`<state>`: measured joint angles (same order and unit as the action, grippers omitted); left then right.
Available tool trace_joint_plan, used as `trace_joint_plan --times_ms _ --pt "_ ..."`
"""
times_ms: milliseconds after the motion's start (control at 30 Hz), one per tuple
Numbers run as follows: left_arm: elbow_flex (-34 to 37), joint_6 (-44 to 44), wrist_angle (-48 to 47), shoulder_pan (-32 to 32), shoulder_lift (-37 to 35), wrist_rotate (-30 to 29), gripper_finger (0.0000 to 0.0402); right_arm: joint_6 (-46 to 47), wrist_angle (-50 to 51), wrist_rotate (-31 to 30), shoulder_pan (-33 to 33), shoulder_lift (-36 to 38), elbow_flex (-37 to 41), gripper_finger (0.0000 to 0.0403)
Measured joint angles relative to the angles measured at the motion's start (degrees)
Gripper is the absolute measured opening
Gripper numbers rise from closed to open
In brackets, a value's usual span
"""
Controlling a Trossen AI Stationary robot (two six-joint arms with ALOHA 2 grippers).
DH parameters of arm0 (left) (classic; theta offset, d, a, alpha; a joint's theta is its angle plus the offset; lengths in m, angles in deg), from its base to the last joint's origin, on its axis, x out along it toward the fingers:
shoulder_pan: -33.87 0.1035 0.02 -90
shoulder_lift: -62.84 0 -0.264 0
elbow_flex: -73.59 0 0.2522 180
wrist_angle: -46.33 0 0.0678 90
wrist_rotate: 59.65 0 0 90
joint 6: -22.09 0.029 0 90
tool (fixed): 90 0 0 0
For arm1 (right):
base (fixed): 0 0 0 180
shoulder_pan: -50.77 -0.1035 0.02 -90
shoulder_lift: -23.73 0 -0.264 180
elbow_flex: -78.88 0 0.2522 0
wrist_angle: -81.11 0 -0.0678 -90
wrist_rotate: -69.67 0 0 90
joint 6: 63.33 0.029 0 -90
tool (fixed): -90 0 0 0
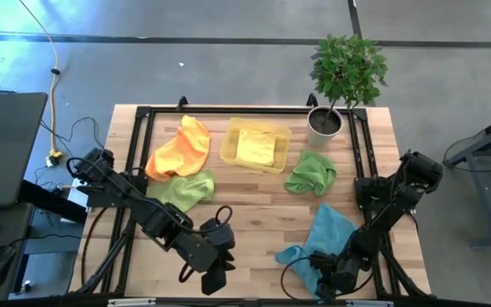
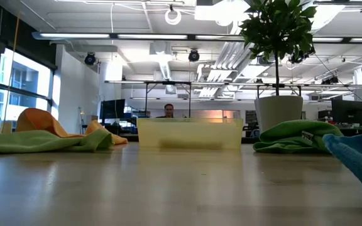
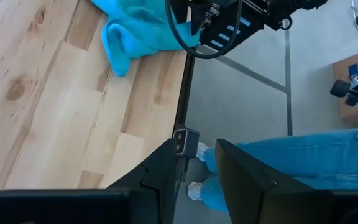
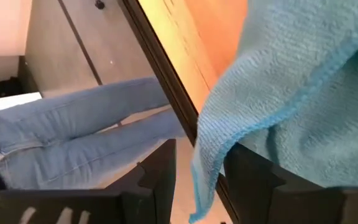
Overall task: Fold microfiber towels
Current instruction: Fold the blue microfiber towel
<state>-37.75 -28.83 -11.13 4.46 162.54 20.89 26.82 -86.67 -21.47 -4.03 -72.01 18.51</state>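
Observation:
An orange towel [image 1: 181, 147] and a light green towel [image 1: 186, 189] lie crumpled at the table's left. A second light green towel [image 1: 311, 172] lies at the right. A yellow towel [image 1: 256, 147] lies flat in the yellow tray [image 1: 228, 143]. A teal towel [image 1: 324, 234] lies crumpled at the near right, and my right gripper is over its near part. That gripper [image 4: 199, 177] is slightly open at the near edge. My left gripper [image 1: 216, 275] is open and empty at the near edge, with a narrow gap showing in the left wrist view [image 3: 197, 180]. My right gripper touches the teal towel without closing on it. The towel's hemmed edge [image 4: 197, 149] hangs slack in the gap between the two fingers. The rest of the towel lies on the table.
A potted plant [image 1: 325, 124] stands at the far right corner, beside the tray. A dark frame [image 1: 139, 136] runs round the table. A person's legs in jeans [image 4: 73, 130] stand just off the near edge. Bare wood [image 1: 254, 213] lies in the middle.

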Motion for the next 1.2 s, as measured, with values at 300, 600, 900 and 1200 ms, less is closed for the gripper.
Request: trace_joint_plan --times_ms 300,600,900,1200 --pt "0.00 1.75 0.02 0.00 0.00 0.03 0.0101 -0.06 -0.70 -1.35 0.04 -3.20 0.00 0.0120" --pt "0.00 4.89 0.20 0.00 0.00 1.46 0.0101 2.38 -0.86 1.01 0.02 -4.39 -1.44 0.0019" --pt "0.00 12.47 0.24 0.93 0.08 0.71 0.0101 -1.29 14.74 2.24 0.02 -4.33 -11.91 0.0002" --pt "2.57 20.55 0.55 3.87 0.31 -5.94 0.0109 -6.76 47.61 -0.33 0.01 -4.22 -30.25 0.0001"
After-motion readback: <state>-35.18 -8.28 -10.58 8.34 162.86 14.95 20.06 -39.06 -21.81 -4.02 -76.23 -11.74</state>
